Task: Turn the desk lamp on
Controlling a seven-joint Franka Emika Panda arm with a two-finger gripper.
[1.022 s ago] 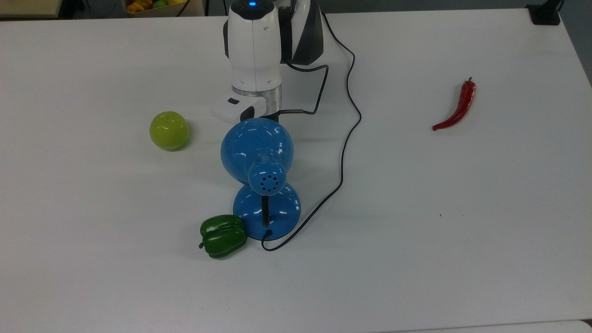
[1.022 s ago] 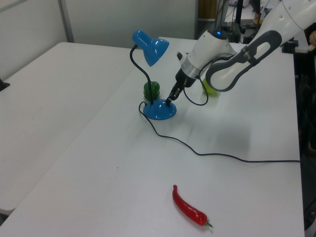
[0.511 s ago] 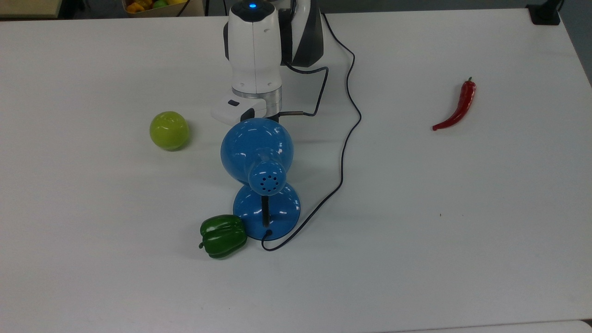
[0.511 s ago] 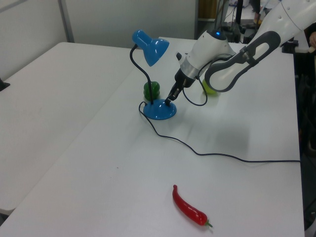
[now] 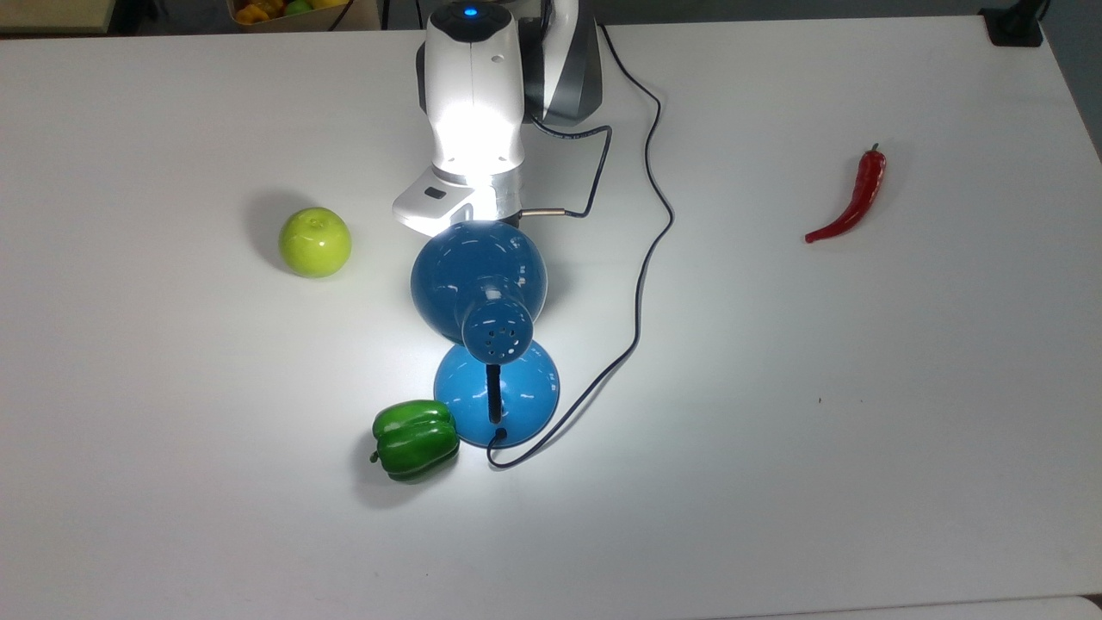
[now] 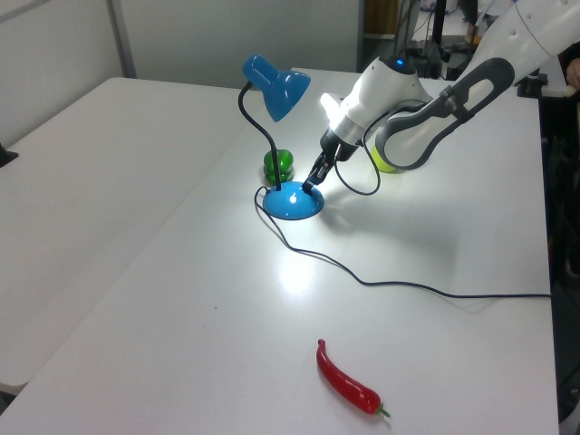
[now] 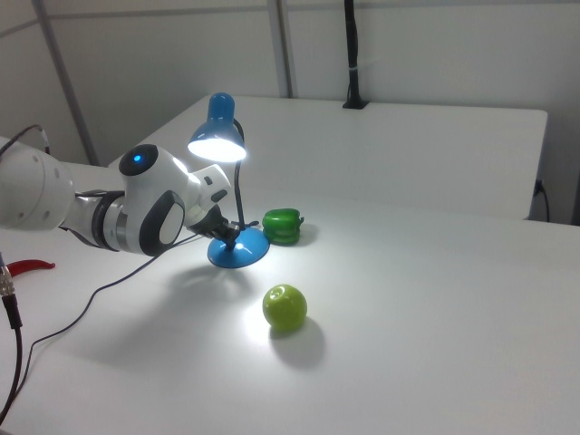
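Desk lamp [image 5: 479,284]: glossy blue, dome shade on a curved black neck, round base [image 6: 294,201] standing near the middle of the table [image 5: 861,413]. Lit now: bulb glowing under the shade in the right view, bright pool of light on the tabletop around the base. Task judged done in effect.

Black cord [image 5: 641,258]: leaves the base at the side toward the near edge in the top view, loops round, runs off toward the far edge.

Claw [image 6: 311,185]: tip down on the top face of the base, on the side toward the arm. Slender and dark at the tip in the left view, fingers seemingly together; clamped on nothing. Arm slanting down to it from the far edge in the top view, wrist lying under the shade's rim.

Governing relation: base directly beneath the tip, shade overhanging the wrist, neck rising just beyond the claw. Next move judged a withdrawal back along the arm's own slant, up and away from the neck, to clear the shade without nudging it.

Green bell pepper [image 5: 415,439]: touching or just beside the base, toward the near edge.
Green apple [image 5: 315,243]: apart from the lamp, toward the top view's left.
Red chilli [image 5: 851,196]: well apart, toward the top view's right edge.
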